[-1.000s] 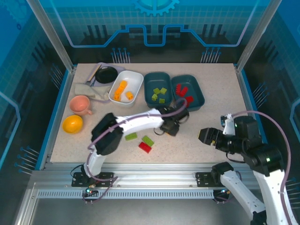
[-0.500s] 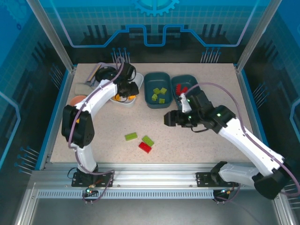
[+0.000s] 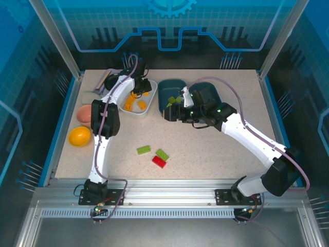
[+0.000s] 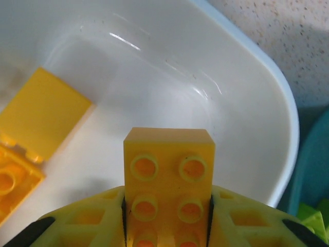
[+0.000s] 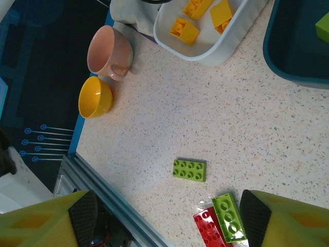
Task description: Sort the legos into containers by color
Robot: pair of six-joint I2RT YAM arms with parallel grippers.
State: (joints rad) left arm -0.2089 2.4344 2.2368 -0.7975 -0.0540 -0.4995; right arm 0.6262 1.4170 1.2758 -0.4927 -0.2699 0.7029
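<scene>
**Yellow brick held over the white tub**

The left arm stretches far forward. The left fingers are clamped on the studded yellow brick just above the tub, where other yellow bricks lie. The right arm reaches across the middle. The right fingers stand apart and empty above the desk, over a green brick, a second green brick and a red brick.

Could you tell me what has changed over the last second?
The left gripper swung from mid-table to the white tub, gripping a yellow brick. The open right gripper swept left to the near edge of the left-hand teal tub. The loose red brick and green bricks stayed.
</scene>
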